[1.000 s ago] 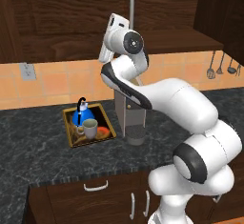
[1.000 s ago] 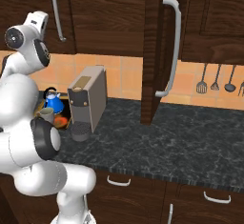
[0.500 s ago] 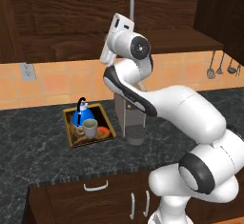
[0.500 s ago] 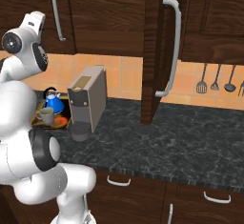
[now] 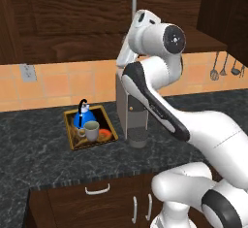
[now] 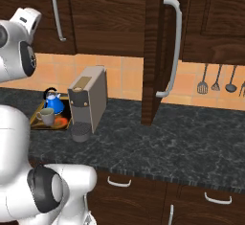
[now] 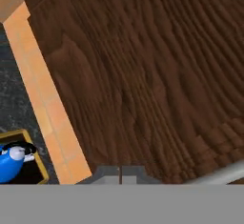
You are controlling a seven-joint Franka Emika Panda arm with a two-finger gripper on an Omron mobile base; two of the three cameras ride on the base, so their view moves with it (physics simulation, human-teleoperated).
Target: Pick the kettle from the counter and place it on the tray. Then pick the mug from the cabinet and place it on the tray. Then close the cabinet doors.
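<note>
tool (image 7: 121, 172): closed, holds nothing, facing a cabinet door (image 7: 143, 75)
tray (image 5: 72, 143): carries kettle (image 5: 86, 118) and mug (image 5: 91, 131), near table (image 5: 43, 164) back edge
writing: none readable

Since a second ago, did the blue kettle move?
No. The kettle sits on the tray beside the mug, left of the coffee machine, as before.

**Wood, stone and glaze**

The cabinet doors (image 6: 107, 16) show dark, matt wood grain with smooth silver metal handles (image 6: 171, 47). The counter (image 6: 182, 142) is speckled dark stone. The kettle (image 5: 87, 116) looks glossy blue; the mug (image 5: 91, 131) matt beige ceramic.
</note>
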